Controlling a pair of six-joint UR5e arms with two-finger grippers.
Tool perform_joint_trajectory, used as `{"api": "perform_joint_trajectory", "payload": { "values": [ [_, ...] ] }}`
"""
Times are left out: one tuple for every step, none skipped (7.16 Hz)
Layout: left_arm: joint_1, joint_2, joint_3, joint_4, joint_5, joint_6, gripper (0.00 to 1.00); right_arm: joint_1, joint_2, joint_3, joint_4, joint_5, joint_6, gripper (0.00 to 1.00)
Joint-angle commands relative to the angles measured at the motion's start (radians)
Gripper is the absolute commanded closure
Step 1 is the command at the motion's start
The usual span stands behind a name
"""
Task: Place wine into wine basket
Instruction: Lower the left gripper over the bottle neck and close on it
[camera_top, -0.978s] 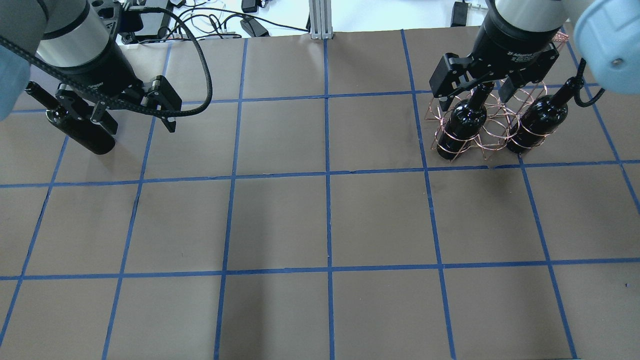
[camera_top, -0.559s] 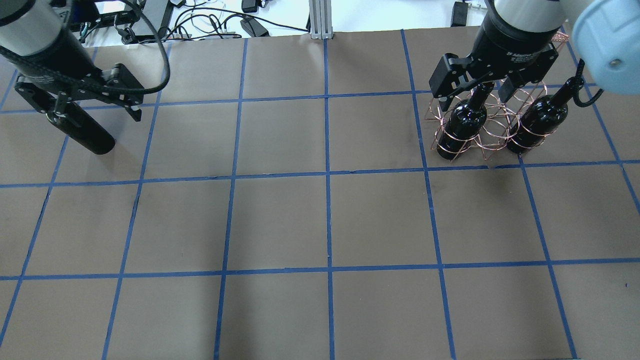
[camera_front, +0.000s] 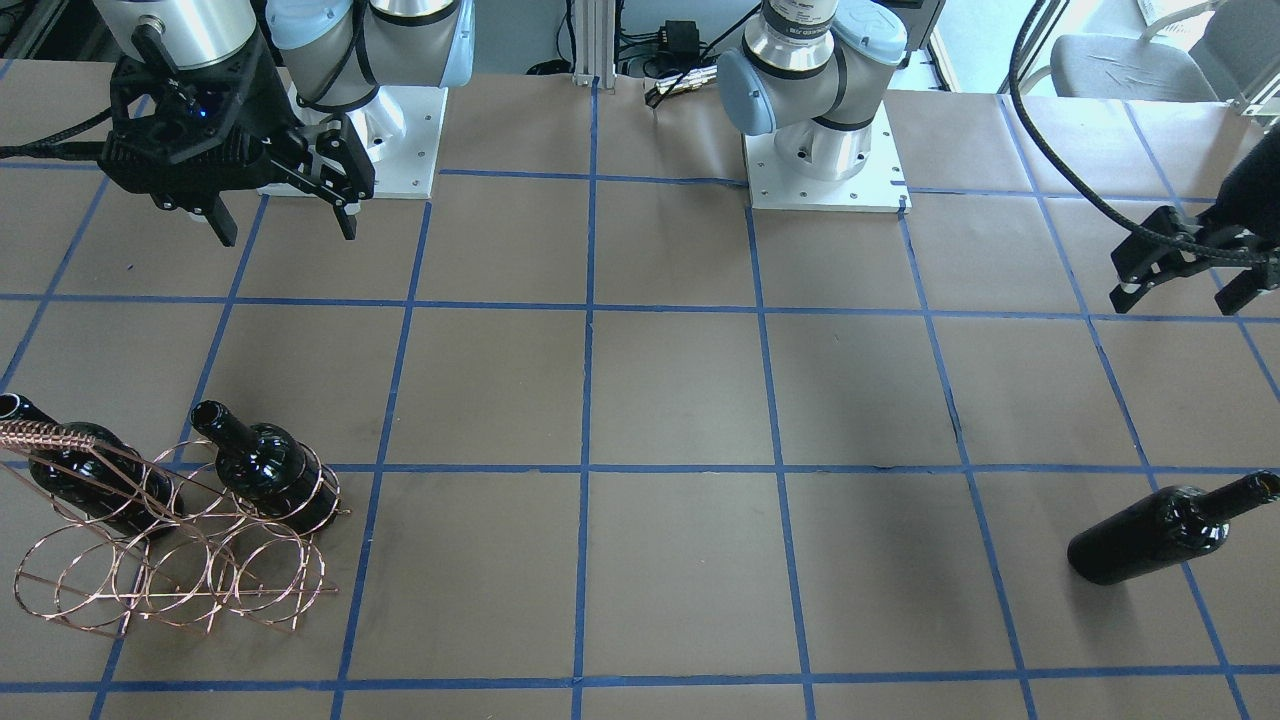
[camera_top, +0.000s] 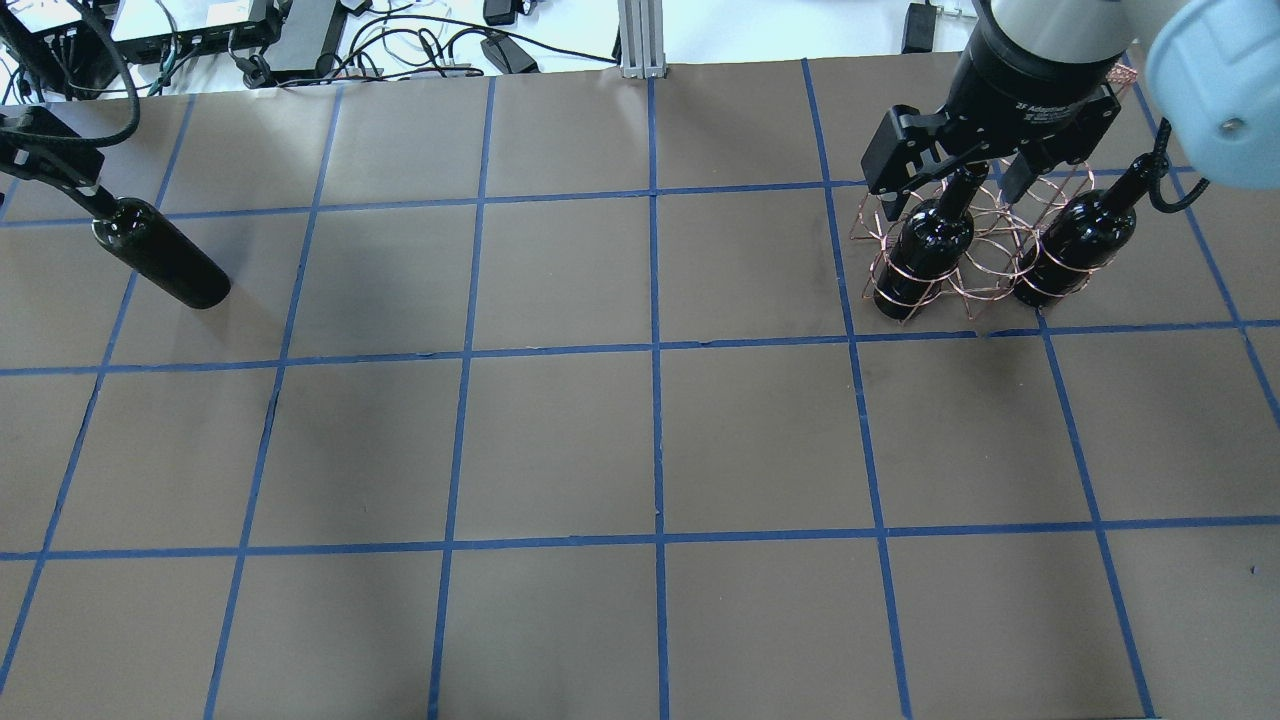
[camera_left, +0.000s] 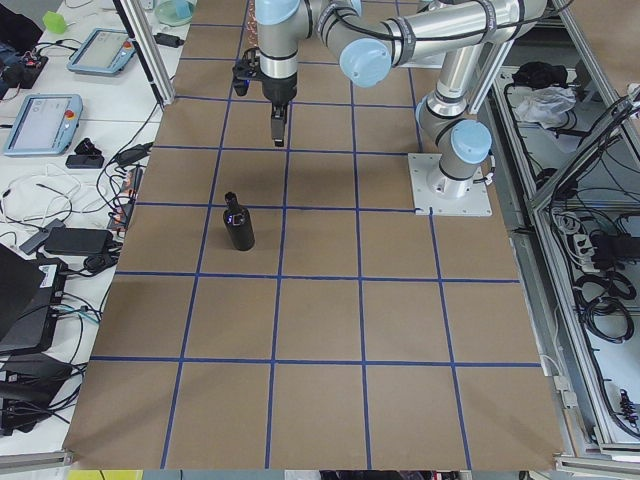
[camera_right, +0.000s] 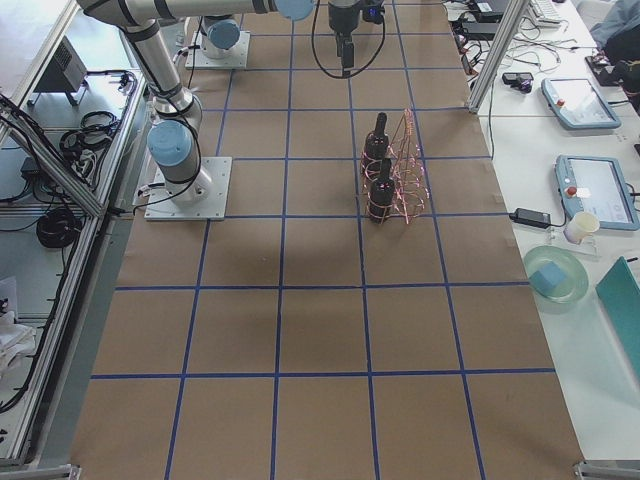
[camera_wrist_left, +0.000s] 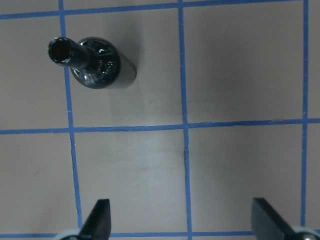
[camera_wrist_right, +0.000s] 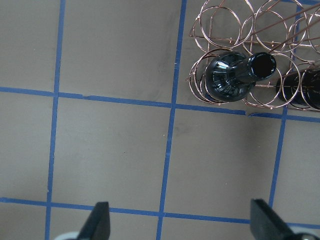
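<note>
The wine (camera_top: 160, 255) stands upright on the worktop (camera_top: 640, 440) near its far-left corner, by the edge away from the robot. Nothing touches it. In the left wrist view it (camera_wrist_left: 95, 62) shows from above, mouth open to the camera, well off to one side of the fingertips (camera_wrist_left: 100, 217).

The left gripper (camera_front: 1185, 290) hangs above the left end of the worktop, on the robot's side of the wine and clear of it. Its fingers are spread wide and hold nothing.

The basket (camera_top: 975, 275) sits near the far-right corner, well apart from the wine. Two bottles stand upright in its outer rings, one on the side toward the wine (camera_top: 925, 245) and one at the right end (camera_top: 1075, 245), with a ring between them. Its twisted handle (camera_front: 45, 435) rises beside the right-end bottle (camera_front: 85, 480).

The right gripper (camera_front: 285, 228) hovers high over the right end of the worktop, on the robot's side of the basket. Its fingers are spread and hold nothing. In its wrist view the nearer bottle (camera_wrist_right: 232, 75) lies well beyond the fingertips (camera_wrist_right: 100, 217).

Blue tape lines (camera_top: 655, 350) mark the brown worktop into squares.
</note>
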Motion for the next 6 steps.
{"api": "perform_joint_trajectory", "payload": {
  "values": [
    [0.071,-0.111,0.102,0.029,-0.017,0.078,0.0,0.0,0.002,0.002,0.001,0.005,-0.001,0.0],
    [0.08,-0.167,0.15,0.029,-0.01,0.078,0.0,0.0,0.002,0.002,0.001,0.007,-0.001,0.0],
    [0.085,-0.208,0.169,0.047,-0.019,0.087,0.0,0.0,0.004,0.002,0.002,0.007,-0.001,0.0],
    [0.085,-0.242,0.17,0.121,-0.022,0.116,0.0,0.0,0.003,0.002,0.002,0.007,-0.001,0.0],
    [0.085,-0.271,0.17,0.145,-0.025,0.116,0.0,0.0,0.004,0.002,0.002,0.007,-0.001,0.0],
    [0.085,-0.291,0.17,0.159,-0.053,0.109,0.0,0.0,0.004,0.002,0.001,0.009,-0.001,0.0]
  ]
}}
